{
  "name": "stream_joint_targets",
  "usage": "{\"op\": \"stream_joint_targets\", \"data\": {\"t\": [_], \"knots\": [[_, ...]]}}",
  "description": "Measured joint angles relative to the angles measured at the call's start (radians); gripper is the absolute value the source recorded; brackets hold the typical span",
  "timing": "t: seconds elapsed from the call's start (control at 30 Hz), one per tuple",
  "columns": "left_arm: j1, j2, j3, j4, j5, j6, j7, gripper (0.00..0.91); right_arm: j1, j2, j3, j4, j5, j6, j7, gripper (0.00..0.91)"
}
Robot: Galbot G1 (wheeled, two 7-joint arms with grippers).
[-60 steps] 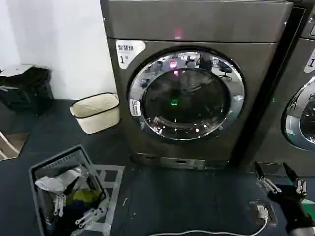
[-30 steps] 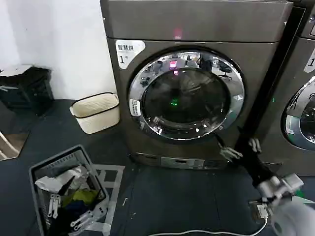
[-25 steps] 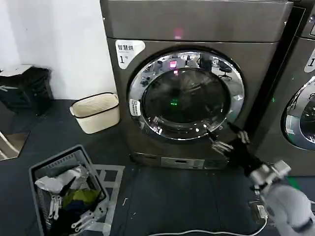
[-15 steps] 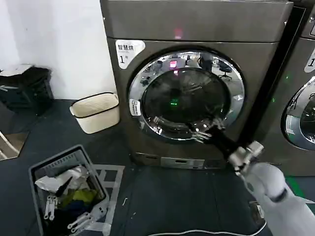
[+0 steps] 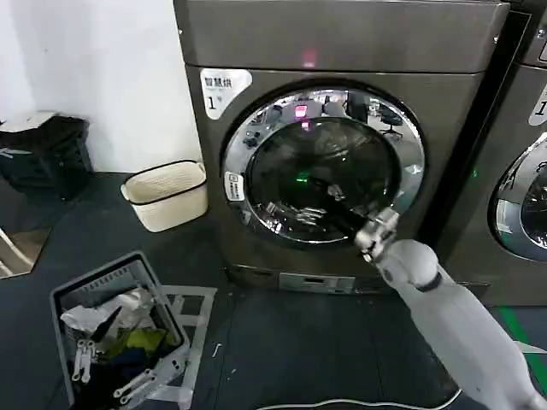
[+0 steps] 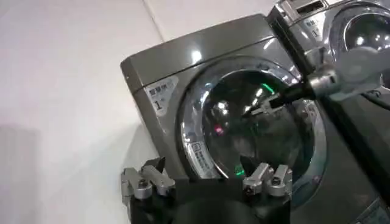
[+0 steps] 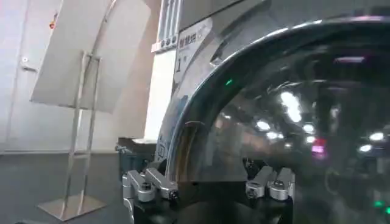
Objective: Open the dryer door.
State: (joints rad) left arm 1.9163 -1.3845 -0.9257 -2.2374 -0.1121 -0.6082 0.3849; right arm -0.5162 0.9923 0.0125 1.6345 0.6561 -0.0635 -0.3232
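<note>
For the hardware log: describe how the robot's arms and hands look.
The right arm has a smooth light-grey shell, a dark band near the wrist, then a metallic silver joint and a slim black right hand. The left hand has a black body with silvery, bolted finger mounts and dark tips.

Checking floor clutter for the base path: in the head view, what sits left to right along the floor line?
Black crate → grey laundry basket → cream bin → dryer door with the right claw in front of its glass → second grey machine.
</note>
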Motion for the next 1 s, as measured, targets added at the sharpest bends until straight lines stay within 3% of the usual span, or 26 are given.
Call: {"op": "stream_joint_targets", "data": {"t": [1.0], "knots": [[-0.005,-0.010,-0.008,0.000,-0.003,0.002,0.000,0.907,0.278,0.183,-0.261,-0.292,-0.006,0.014,-0.032,0.907]]}}
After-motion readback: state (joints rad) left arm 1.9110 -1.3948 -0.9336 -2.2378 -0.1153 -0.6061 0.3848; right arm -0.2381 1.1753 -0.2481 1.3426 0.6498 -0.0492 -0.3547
